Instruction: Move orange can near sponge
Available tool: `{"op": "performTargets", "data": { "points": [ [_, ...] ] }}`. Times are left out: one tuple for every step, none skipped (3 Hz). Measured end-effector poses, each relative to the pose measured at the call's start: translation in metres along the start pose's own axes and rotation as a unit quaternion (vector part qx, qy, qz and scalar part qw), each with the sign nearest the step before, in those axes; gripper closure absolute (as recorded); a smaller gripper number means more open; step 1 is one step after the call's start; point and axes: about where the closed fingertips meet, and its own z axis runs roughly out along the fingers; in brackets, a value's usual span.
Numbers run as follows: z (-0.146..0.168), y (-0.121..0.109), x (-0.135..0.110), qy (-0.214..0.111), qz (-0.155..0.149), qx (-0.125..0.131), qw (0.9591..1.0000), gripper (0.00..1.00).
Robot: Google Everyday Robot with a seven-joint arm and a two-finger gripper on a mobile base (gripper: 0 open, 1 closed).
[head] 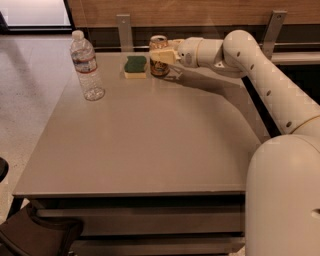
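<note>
The orange can [158, 63] stands upright on the table at the far edge, right next to the sponge [135, 66], which lies just to its left with its green layer up. My gripper [161, 55] reaches in from the right at the end of the white arm, and its fingers are open at the can's upper half. The can's base rests on the table top.
A clear plastic water bottle [86, 66] stands at the far left of the grey table [150, 135]. Metal brackets and a wooden wall panel [190, 10] run behind the table. A dark chair [35, 235] sits at the lower left.
</note>
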Motion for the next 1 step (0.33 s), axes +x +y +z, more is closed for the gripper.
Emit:
{"op": "performTargets", "data": {
  "points": [
    [0.0032, 0.0020, 0.0004, 0.000, 0.000, -0.003, 1.0000, 0.06]
  ]
}}
